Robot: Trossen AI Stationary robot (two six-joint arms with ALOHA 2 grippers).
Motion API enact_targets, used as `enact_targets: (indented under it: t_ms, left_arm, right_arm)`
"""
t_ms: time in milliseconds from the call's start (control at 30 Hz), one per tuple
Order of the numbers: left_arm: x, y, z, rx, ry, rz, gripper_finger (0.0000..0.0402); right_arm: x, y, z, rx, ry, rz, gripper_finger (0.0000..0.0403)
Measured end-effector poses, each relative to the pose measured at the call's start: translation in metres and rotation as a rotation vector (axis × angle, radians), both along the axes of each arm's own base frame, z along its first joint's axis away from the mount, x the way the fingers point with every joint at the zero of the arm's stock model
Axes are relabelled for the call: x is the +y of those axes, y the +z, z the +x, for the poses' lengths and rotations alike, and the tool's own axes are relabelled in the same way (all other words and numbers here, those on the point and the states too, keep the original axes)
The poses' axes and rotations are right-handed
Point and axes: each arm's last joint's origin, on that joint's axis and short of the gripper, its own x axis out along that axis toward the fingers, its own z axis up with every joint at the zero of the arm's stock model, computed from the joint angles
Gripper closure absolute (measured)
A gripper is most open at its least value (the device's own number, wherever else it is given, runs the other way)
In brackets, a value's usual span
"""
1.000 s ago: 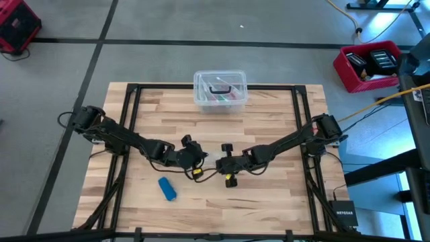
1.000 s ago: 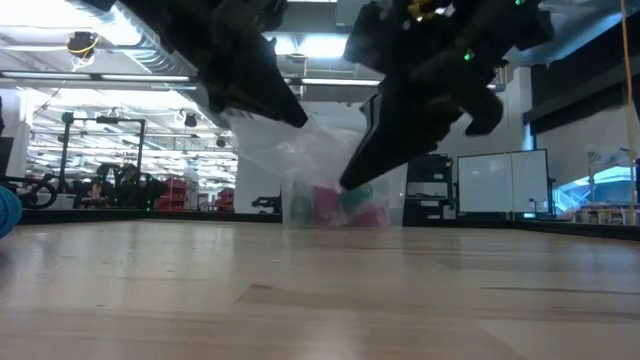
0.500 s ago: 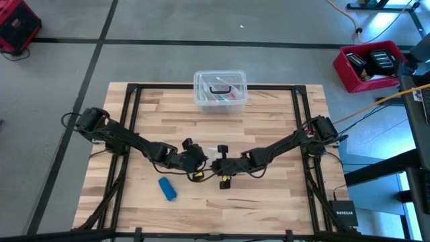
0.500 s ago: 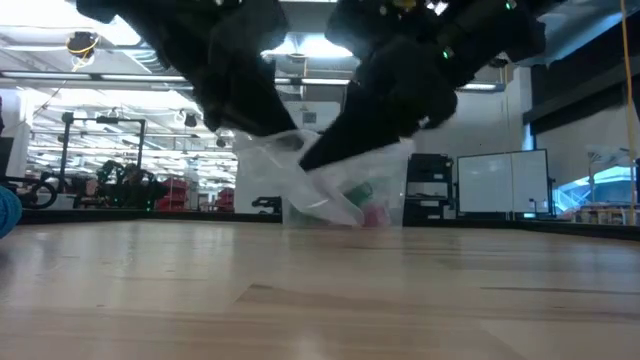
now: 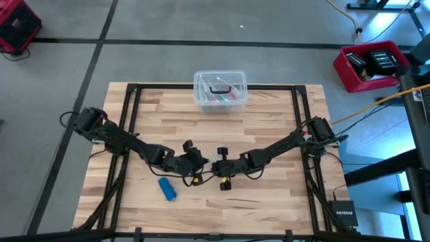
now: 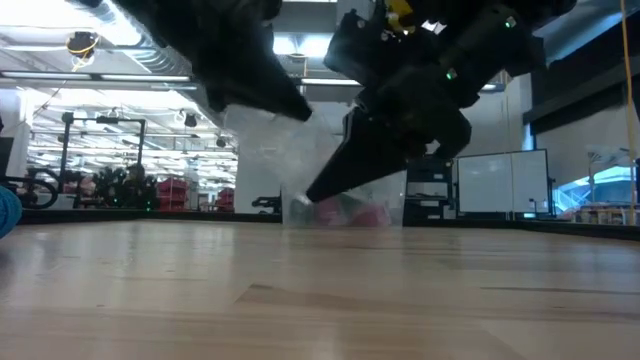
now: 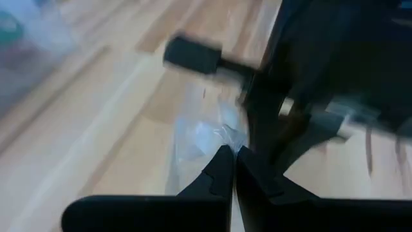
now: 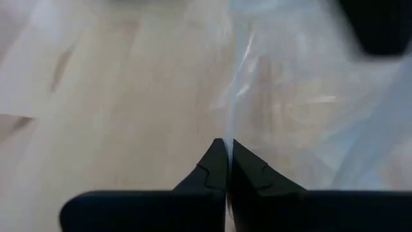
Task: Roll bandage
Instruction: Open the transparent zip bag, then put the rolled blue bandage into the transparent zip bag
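Observation:
The bandage is a compact blue roll lying on its side on the table near the front left; its edge shows at the low view's left. No gripper touches it. My left gripper and my right gripper meet at the table's middle, both shut on a small clear plastic bag, which also shows in the left wrist view and the right wrist view. My left gripper pinches a crumpled edge of the clear bag between its two shut fingers, coming slanting down from the table's left. The bag is held above the table. My right gripper pinches a fold of the bag's film between its shut fingers, coming slanting down from the table's right. The film stretches away beyond the fingertips, clear of the table.
A clear plastic lidded box with coloured contents stands at the table's far edge, middle. Black frame rails run along the table's left and right sides. Bare wood lies at the front right.
Both grippers have moved a little toward the table's near edge with the bag, the right one also toward the left, closing the distance between them. In the low view the bag has crumpled and shifted between the fingers; the right gripper's tip has dropped lower.

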Motion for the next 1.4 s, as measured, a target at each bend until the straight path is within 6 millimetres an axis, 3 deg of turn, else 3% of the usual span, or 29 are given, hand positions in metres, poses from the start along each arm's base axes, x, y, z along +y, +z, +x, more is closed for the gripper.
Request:
enact_targets:
  t_ms: [233, 567, 733, 900, 1067, 1400]
  left_arm:
    - [0.000, -0.004, -0.005, 0.041, 0.055, 0.026, 0.0399]
    - [0.003, -0.004, -0.006, 0.045, 0.082, 0.047, 0.0400]
    - [0.008, 0.003, -0.017, 0.088, 0.109, 0.059, 0.0400]
    - [0.013, 0.026, -0.035, 0.080, 0.122, 0.051, 0.0399]
    - [0.023, 0.043, -0.057, 0.108, 0.154, 0.043, 0.0400]
    - [0.030, 0.044, -0.076, 0.177, 0.252, -0.007, 0.0399]
  right_arm:
    - [0.001, 0.004, 0.004, -0.046, -0.027, 0.106, 0.0367]
    - [0.004, 0.028, 0.014, -0.064, 0.029, 0.099, 0.0182]
    - [0.006, 0.047, 0.020, -0.042, 0.052, 0.065, 0.0122]
    - [0.022, 0.073, 0.030, -0.161, 0.119, 0.095, 0.0103]
    - [0.038, 0.085, 0.031, -0.296, 0.137, 0.086, 0.0102]
    - [0.046, 0.073, 0.040, -0.372, 0.094, 0.122, 0.0102]
